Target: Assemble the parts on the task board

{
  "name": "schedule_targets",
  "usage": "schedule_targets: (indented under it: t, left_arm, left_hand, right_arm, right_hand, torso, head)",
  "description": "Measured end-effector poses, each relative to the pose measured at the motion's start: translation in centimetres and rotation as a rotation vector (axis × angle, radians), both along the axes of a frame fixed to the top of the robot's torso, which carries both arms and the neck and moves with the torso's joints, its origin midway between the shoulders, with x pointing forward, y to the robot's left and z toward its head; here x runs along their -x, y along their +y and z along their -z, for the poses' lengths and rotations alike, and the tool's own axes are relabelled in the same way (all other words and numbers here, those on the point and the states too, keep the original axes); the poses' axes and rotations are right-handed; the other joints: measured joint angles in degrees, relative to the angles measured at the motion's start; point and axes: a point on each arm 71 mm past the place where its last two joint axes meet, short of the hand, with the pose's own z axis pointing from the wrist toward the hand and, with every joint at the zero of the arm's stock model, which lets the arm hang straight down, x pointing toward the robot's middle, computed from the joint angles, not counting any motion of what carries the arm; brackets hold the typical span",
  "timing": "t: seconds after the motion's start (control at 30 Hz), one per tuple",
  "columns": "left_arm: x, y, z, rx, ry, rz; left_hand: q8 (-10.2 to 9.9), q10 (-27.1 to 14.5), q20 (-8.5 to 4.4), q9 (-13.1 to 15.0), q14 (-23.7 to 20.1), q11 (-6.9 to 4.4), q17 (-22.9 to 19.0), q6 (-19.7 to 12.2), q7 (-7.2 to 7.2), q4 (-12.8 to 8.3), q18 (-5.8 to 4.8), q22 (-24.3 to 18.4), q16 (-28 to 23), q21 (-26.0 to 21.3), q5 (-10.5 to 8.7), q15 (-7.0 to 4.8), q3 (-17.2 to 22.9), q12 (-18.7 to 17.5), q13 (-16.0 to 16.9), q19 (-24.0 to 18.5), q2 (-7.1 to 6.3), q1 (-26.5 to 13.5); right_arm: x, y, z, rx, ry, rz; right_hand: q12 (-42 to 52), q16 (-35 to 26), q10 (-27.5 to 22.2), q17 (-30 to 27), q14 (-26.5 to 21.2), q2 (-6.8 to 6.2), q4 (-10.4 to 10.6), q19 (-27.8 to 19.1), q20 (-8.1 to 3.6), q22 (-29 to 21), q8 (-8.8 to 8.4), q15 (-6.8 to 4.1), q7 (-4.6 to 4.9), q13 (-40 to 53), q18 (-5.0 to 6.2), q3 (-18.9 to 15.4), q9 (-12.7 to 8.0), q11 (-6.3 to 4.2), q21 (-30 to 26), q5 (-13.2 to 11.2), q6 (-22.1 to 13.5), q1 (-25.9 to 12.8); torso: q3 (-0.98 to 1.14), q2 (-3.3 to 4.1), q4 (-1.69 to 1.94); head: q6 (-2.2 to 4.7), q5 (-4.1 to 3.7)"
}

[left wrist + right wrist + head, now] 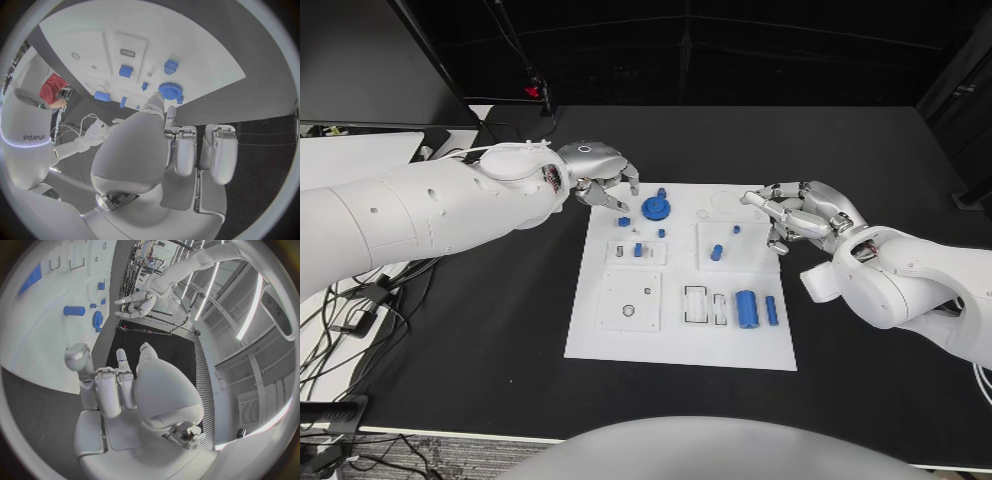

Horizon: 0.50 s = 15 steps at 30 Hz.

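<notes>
On the black table (473, 330), the white rectangular task board (678, 345) carries two blue cylinders (757, 307) lying near its front, loose and awaiting fitting. Farther back stands a blue toothed gear (656, 209). The left hand (600, 180) hovers beside it, fingers apart and empty, probably poised to grasp. The right hand (800, 215) waits at the board's far right edge, also empty.

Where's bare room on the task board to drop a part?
Free: the task board near edge, below the two blue cylinders, and its near-left corner beside the square inset. Crowded: the far end around the blue gear, between the left hand and right hand.
</notes>
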Motion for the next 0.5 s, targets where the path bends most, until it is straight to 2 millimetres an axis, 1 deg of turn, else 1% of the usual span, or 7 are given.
schedule_targets:
  t: [0.1,0.2,0.27,0.3,0.37,0.4,0.5]
  left_arm:
    - [0.12,0.02,0.07,-0.047,-0.045,0.047]
    - [0.23,0.02,0.2,-0.096,-0.091,0.096]
    - [0.28,-0.01,0.26,-0.123,-0.113,0.122]
    - [0.3,-0.06,0.31,-0.14,-0.126,0.139]
    - [0.31,-0.15,0.42,-0.162,-0.142,0.162]
    - [0.32,-0.19,0.47,-0.172,-0.148,0.172]
    - [0.38,-0.34,0.71,-0.201,-0.164,0.207]
  left_hand:
    - [-0.94,0.01,0.0,-0.88,-0.21,-0.01,0.0,1.21,-0.14,-0.01,0.0,0.0,0.0,0.0,0.0,-0.25,2.22,-0.01,-0.11,0.0,-0.78,0.78]
    - [-1.76,0.02,0.0,-1.57,-0.09,-0.02,0.0,1.29,-0.11,0.0,0.0,0.0,0.0,0.0,-0.11,-0.48,3.95,-0.01,-0.06,0.0,-1.27,1.27]
    - [-2.21,0.01,0.0,-1.97,-0.08,-0.03,0.0,1.29,-0.11,-0.06,0.0,0.0,0.0,0.0,-0.44,-0.48,4.94,-0.01,-0.06,0.0,-1.39,1.39]
    - [-2.44,-0.07,0.0,-2.13,-0.08,-0.32,0.0,1.29,-0.11,-0.02,0.0,0.0,0.0,0.0,-0.57,-0.48,5.36,-0.01,-0.06,0.0,-1.64,1.64]
    - [-2.88,0.0,0.0,-2.49,-0.08,-0.41,0.0,1.47,-0.29,-0.05,0.0,0.0,0.0,0.0,-1.14,-0.49,6.2,-0.01,-0.06,0.0,-1.86,1.86]
    - [-3.21,0.0,0.0,-2.69,-0.02,-0.41,0.0,1.44,-0.31,-0.05,0.0,0.0,0.0,0.0,-1.33,-0.83,6.67,-0.01,-0.06,0.0,-2.05,2.05]
    - [-3.26,-0.08,0.17,-2.96,-0.09,-0.72,0.0,1.25,-0.51,-0.04,0.01,0.0,0.0,0.0,-2.02,-0.89,7.44,-0.01,-0.06,0.17,-2.16,2.16]
  right_arm:
    - [0.0,0.0,0.01,0.001,0.001,0.0]
    - [0.0,-0.01,0.02,0.001,0.002,0.0]
    - [0.0,-0.01,0.02,0.001,0.003,0.001]
    - [0.0,-0.01,0.03,0.001,0.004,0.001]
    - [0.0,-0.02,0.03,0.002,0.004,0.001]
    - [0.0,-0.02,0.04,0.002,0.005,0.001]
    - [0.0,-0.02,0.05,0.002,0.006,0.001]
  right_hand:
    - [0.01,0.0,0.0,0.0,0.0,-0.01,0.0,0.0,0.0,0.0,0.0,0.0,0.0,-0.01,0.0,0.0,0.0,0.0,0.0,0.0,0.0,-0.01]
    - [0.02,0.0,0.0,0.0,0.0,-0.08,0.0,0.0,0.0,0.0,0.0,0.0,0.0,-0.18,0.0,0.0,0.0,0.0,0.0,0.0,0.0,-0.08]
    - [0.02,0.0,0.0,0.0,0.0,-0.08,0.0,0.0,0.0,0.0,0.0,0.0,0.0,-0.48,0.0,0.0,0.0,0.0,0.0,0.0,0.0,-0.08]
    - [-0.03,0.0,0.0,0.0,0.0,-0.08,0.0,0.0,0.0,0.0,0.0,0.0,0.0,-0.48,0.0,0.0,0.0,0.0,0.0,0.0,0.0,-0.08]
    - [-0.15,0.0,0.0,0.0,0.0,-0.15,0.0,0.0,0.0,0.0,0.0,0.0,0.0,-0.48,0.0,0.0,0.0,0.0,0.0,0.0,0.0,-0.15]
    - [-0.16,0.0,0.0,0.0,0.0,-0.15,0.0,0.0,0.0,0.0,0.0,0.0,0.0,-0.49,0.0,0.0,0.0,0.0,0.0,0.0,0.0,-0.15]
    - [-0.16,0.0,0.0,0.0,0.0,-0.15,0.0,0.0,0.0,0.0,0.0,0.0,0.0,-0.49,0.0,0.0,0.0,0.0,0.0,0.0,0.0,-0.15]
  torso:
    - [0.02,0.0,0.0]
    - [0.03,0.0,0.0]
    - [0.03,0.01,0.0]
    - [0.03,0.02,0.0]
    - [0.03,0.03,0.0]
    - [0.03,0.05,-0.01]
    - [0.03,0.09,-0.04]
  head:
    - [0.06,0.12]
    - [0.15,0.16]
    - [0.19,0.16]
    - [0.22,0.16]
    - [0.25,0.16]
    - [0.25,0.2]
    - [0.26,0.23]
